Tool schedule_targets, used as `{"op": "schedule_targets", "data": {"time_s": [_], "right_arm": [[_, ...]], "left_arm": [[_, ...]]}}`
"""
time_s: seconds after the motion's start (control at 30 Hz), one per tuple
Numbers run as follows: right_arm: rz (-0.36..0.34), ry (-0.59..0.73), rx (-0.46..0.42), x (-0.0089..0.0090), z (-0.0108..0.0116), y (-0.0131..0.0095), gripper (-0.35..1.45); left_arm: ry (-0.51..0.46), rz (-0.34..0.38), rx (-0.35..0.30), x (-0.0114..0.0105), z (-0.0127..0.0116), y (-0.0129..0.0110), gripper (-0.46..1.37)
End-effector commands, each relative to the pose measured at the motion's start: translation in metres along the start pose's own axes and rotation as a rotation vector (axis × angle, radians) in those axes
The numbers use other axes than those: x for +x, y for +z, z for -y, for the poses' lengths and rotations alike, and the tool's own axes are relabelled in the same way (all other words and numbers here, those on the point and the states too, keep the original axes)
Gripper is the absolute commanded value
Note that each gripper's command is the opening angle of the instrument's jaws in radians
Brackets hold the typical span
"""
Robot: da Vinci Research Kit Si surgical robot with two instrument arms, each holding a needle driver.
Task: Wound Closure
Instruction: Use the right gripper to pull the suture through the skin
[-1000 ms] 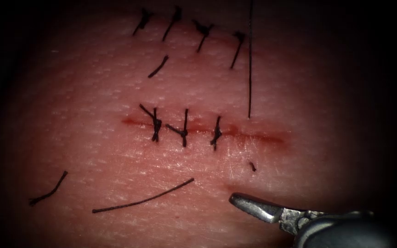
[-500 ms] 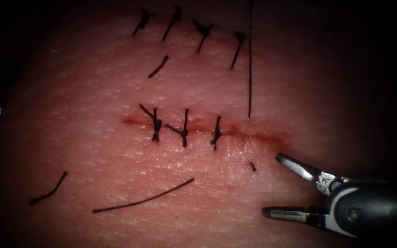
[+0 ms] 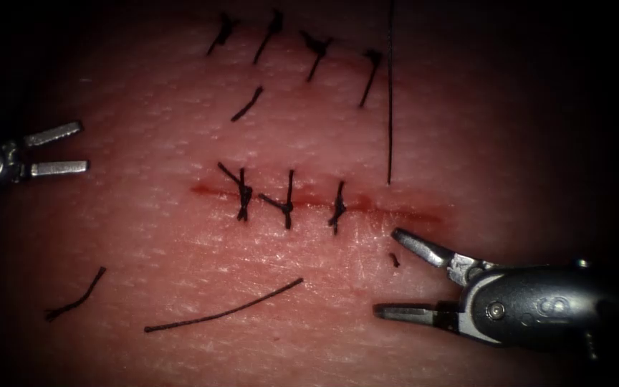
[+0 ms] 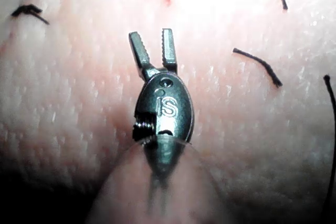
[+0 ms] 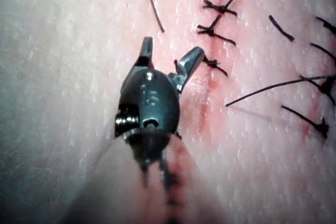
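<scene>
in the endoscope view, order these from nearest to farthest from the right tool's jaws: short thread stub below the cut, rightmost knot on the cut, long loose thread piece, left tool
From the right tool, jaws open and holding nothing:
1. short thread stub, between its jaws, below the cut
2. rightmost knot, up-left on the cut
3. long loose thread piece, lower left
4. left tool, far left edge, open, empty

Endoscope: above-front, wide. Wrist views: close, along shafts. Shared: cut [image 3: 324, 203].
</scene>
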Motion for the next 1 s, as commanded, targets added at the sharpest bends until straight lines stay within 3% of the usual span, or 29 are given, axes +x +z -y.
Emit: {"op": "schedule_targets", "data": {"time_s": [0.03,0.17,0.27,0.33,0.37,0.4,0.57,0.7,1.0], "right_arm": [[0.003,0.008,0.006,-0.0003,0.0000,0.0001,1.00],[0.006,0.035,0.009,-0.0011,-0.0001,0.0003,0.92],[0.009,0.048,0.009,-0.0011,0.0000,0.0004,0.73],[0.008,0.072,0.008,-0.0010,0.0000,0.0004,0.43],[0.005,0.090,0.006,-0.0010,0.0000,0.0004,-0.04],[0.008,0.097,0.006,-0.0009,0.0000,0.0005,-0.35],[0.024,0.104,0.005,-0.0008,-0.0001,0.0005,-0.35],[0.049,0.105,-0.048,-0.0008,-0.0001,0.0005,-0.35],[0.068,0.104,0.010,0.0003,0.0013,-0.0009,-0.35]], "left_arm": [[-0.007,-0.007,-0.015,0.0004,-0.0005,-0.0002,0.17],[-0.024,-0.013,-0.043,0.0020,-0.0028,-0.0005,0.23],[-0.028,-0.034,-0.070,0.0033,-0.0047,-0.0007,0.26],[-0.032,-0.045,-0.081,0.0041,-0.0056,-0.0006,0.28],[-0.034,-0.055,-0.090,0.0047,-0.0064,-0.0005,0.28],[-0.036,-0.060,-0.094,0.0051,-0.0068,-0.0004,0.28],[-0.048,-0.077,-0.111,0.0066,-0.0083,0.0002,0.29],[-0.048,-0.081,-0.117,0.0069,-0.0088,0.0007,0.27],[-0.047,-0.087,-0.129,0.0068,-0.0087,0.0012,0.21]]}}
